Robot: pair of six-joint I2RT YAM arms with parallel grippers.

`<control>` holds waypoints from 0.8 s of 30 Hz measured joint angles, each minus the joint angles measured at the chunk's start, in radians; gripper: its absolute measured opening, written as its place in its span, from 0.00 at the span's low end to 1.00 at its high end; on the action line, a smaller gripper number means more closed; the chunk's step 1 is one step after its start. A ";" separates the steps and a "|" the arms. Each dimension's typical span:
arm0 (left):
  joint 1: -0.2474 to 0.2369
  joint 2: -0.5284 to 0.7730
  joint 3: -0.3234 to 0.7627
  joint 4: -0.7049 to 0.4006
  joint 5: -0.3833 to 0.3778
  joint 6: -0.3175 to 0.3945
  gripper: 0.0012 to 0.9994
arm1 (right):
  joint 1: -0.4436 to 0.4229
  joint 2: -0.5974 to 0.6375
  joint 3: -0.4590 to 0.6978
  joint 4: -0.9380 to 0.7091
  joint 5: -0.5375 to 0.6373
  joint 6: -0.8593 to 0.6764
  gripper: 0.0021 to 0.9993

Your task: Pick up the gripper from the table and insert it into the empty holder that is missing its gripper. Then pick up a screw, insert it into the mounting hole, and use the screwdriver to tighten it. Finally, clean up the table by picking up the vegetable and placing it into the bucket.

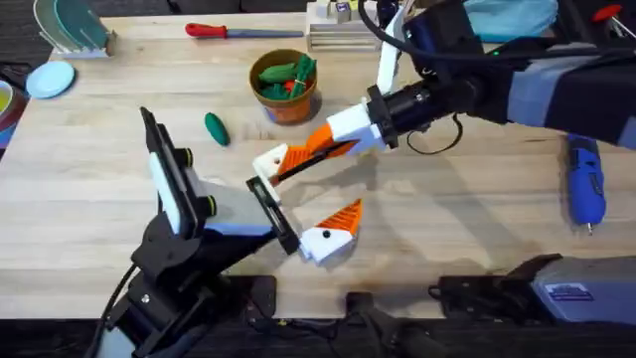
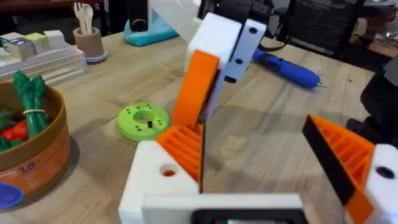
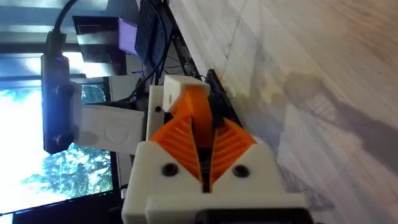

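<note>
My right gripper [image 1: 316,146] reaches in from the upper right, shut on the orange gripper [image 3: 195,102]. It presses that piece against the white holder [image 1: 265,163], the far finger mount of the black left arm. My left gripper [image 1: 308,194] stands wide open, its other orange-tipped finger [image 1: 336,227] lying near the table's middle. The dark green vegetable [image 1: 216,128] lies on the wood left of the bucket [image 1: 286,103], which holds green and red toy food. At the right edge rests the blue screwdriver [image 1: 584,181]. A small dark screw can be made out in the green holed disc.
A red-handled hand tool [image 1: 224,31] lies at the back. A blue plate [image 1: 50,80] and a dish rack [image 1: 75,25] sit at the back left. A green holed disc [image 2: 143,119] lies by the left gripper, with a pale cup of sticks [image 2: 87,38] beyond.
</note>
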 joint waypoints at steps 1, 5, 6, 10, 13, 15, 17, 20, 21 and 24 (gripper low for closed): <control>0.000 0.000 0.000 0.000 0.000 0.000 0.99 | 0.000 0.000 0.000 0.000 0.002 0.000 0.04; 0.000 0.000 0.000 0.000 0.000 0.000 0.99 | 0.000 0.000 0.000 0.000 0.002 0.000 0.04; 0.000 0.000 0.000 0.000 0.000 0.000 0.99 | 0.000 0.000 0.000 0.001 0.003 0.000 0.04; 0.000 0.000 0.000 0.000 -0.005 0.000 0.99 | 0.012 0.000 0.000 0.029 0.028 0.012 0.03; 0.003 0.000 0.000 -0.001 -0.019 -0.001 0.99 | 0.029 0.000 0.000 0.067 0.060 0.029 0.02; 0.005 0.000 0.000 -0.002 -0.031 -0.002 0.99 | 0.037 0.000 0.000 0.086 0.078 0.040 0.02; 0.006 0.000 0.000 -0.003 -0.038 -0.002 0.99 | 0.041 0.000 0.000 0.094 0.088 0.045 0.02; 0.006 0.000 0.000 -0.003 -0.041 -0.005 0.99 | 0.043 0.000 0.000 0.094 0.091 0.055 0.06; 0.006 0.000 0.000 -0.003 -0.041 -0.005 0.99 | 0.045 0.000 0.000 0.095 0.090 0.059 0.11; 0.006 0.000 0.000 -0.002 -0.036 -0.003 0.99 | 0.049 0.000 0.000 0.094 0.090 0.068 0.24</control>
